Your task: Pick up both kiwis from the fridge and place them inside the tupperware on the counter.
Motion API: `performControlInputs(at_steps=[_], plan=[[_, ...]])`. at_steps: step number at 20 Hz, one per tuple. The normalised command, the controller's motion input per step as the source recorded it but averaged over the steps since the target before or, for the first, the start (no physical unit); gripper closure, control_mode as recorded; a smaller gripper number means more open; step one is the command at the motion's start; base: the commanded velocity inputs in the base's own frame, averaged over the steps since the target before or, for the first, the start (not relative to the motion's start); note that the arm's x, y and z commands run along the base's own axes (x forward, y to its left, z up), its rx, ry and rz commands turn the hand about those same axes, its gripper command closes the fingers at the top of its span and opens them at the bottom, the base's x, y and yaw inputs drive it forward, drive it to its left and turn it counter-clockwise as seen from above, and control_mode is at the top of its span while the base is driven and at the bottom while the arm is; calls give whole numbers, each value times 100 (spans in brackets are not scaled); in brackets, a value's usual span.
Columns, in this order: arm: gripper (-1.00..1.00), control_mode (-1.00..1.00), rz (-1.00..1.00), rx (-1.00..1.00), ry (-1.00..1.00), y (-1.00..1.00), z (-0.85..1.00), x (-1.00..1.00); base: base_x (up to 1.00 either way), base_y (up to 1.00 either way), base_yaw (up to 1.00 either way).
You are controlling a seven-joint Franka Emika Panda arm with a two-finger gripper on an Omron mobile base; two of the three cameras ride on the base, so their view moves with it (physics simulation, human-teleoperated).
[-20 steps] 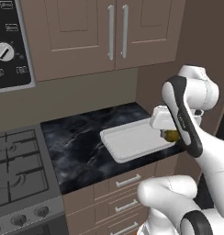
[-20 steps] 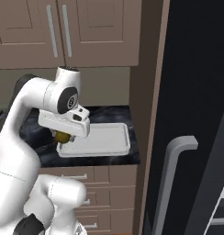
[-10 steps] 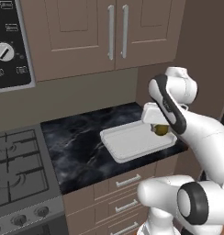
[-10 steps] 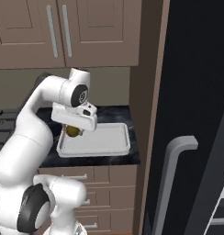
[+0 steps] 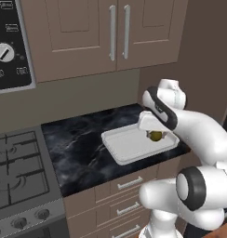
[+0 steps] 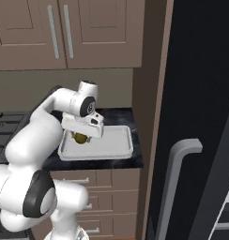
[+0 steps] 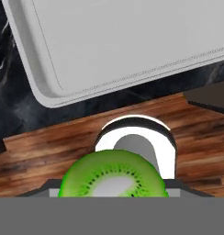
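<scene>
My gripper (image 5: 155,133) (image 6: 81,136) is shut on the yellow-green kiwi (image 5: 156,136) (image 6: 80,138), holding it in the air in front of the counter, short of the white tupperware (image 5: 127,148) (image 6: 114,140). The tupperware lies on the black marble counter (image 5: 78,144) (image 6: 111,115) and looks bare inside. In the hand view the kiwi (image 7: 114,176) shows its green face at the bottom centre, with the tupperware (image 7: 123,41) above it. The black fridge (image 6: 201,93) stands to the right, its grey bar handle (image 6: 182,173) in front. The other kiwi is out of view.
A grey gas stove (image 5: 17,172) adjoins the counter on the left, under a black panel with a knob (image 5: 3,52). Tan cupboards (image 5: 115,32) hang above, and drawers (image 5: 129,185) sit below the counter. Wooden floor (image 7: 49,142) lies past the counter's edge.
The arm has swung in toward the counter, carrying the kiwi leftward and lower, toward the tupperware but not yet above it. The tupperware has not moved.
</scene>
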Motion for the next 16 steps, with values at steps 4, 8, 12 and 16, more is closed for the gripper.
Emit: performControlInputs(at_steps=[4,8,12,16], plan=[[100,-100,0,0,0,0,-48,45,0,0,0],[100,-100,0,0,0,0,-45,47,0,0,0],[100,-100,0,-1,0,0,-39,51,0,0,0],[100,-100,0,0,0,0,-32,53,0,0,0]])
